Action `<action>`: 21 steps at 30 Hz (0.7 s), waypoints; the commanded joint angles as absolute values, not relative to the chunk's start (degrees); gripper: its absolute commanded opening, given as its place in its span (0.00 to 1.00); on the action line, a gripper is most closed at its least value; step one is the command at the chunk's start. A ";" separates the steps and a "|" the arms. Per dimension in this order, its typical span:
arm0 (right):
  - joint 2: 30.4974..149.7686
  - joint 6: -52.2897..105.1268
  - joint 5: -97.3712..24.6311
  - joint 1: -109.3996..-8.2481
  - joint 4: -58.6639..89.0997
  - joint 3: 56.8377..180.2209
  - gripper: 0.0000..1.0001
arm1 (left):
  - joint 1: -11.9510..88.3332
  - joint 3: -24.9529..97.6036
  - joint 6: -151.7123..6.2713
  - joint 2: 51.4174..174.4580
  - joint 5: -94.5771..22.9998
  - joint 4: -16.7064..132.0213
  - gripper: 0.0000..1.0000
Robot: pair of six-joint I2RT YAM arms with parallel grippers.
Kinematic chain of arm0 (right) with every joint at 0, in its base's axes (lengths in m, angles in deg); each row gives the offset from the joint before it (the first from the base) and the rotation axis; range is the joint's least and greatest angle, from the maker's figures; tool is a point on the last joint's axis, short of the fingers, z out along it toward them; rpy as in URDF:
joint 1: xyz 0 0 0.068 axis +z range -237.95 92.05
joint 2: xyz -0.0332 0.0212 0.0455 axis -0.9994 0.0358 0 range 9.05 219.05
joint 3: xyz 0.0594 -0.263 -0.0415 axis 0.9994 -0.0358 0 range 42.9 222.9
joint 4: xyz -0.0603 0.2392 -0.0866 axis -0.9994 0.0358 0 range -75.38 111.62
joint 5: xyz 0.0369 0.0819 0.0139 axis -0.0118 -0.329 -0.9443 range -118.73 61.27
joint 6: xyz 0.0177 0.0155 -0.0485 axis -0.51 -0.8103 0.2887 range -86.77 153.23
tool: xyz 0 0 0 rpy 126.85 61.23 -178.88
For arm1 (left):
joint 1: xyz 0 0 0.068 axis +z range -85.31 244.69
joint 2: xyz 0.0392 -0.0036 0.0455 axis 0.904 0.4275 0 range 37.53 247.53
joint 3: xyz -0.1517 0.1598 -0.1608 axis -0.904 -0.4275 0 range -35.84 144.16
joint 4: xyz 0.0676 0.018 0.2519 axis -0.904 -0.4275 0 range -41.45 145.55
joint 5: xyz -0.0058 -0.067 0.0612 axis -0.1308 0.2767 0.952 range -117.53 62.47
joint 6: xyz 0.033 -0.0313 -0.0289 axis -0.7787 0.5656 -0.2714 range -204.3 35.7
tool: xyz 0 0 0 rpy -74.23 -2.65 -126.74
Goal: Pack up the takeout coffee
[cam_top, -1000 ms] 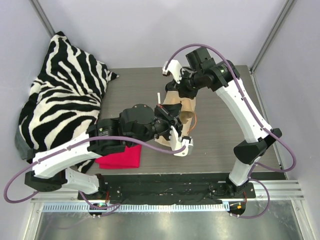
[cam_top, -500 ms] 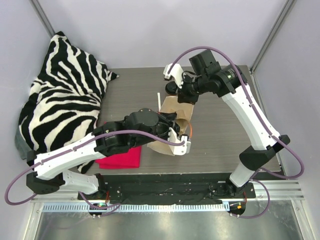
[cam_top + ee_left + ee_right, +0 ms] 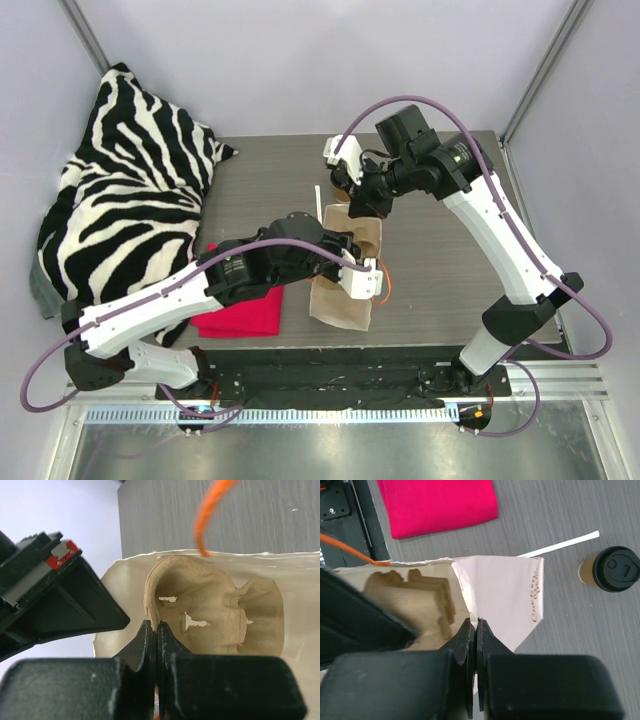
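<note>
Two pinches: the right gripper (image 3: 476,622) clamps the rim of the kraft paper bag (image 3: 505,595), the left gripper (image 3: 157,625) the edge of the pulp carrier (image 3: 200,605) inside it, while the lidded coffee cup (image 3: 610,570) stands outside, toward the far edge of the table (image 3: 260,170).

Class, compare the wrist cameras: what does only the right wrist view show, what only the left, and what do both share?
Only the right wrist view: the lidded coffee cup, a white stick, the red cloth, and the right fingers shut on the rim of the paper bag. Only the left wrist view: the left fingers, apparently pinching the pulp carrier. Both: bag, carrier inside it, orange handle.
</note>
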State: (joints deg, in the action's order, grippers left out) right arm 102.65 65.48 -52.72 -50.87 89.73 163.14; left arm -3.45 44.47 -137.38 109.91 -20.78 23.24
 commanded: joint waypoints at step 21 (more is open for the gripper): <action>101.25 63.03 -61.68 -50.25 92.23 161.46 0.01 | 0.27 43.87 -128.51 113.82 -30.43 22.33 0.00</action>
State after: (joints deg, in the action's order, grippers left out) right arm 102.65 64.35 -58.68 -50.59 90.43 161.22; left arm -0.04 41.26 -131.37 114.24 -28.28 22.89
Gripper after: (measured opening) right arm 0.033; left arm 0.028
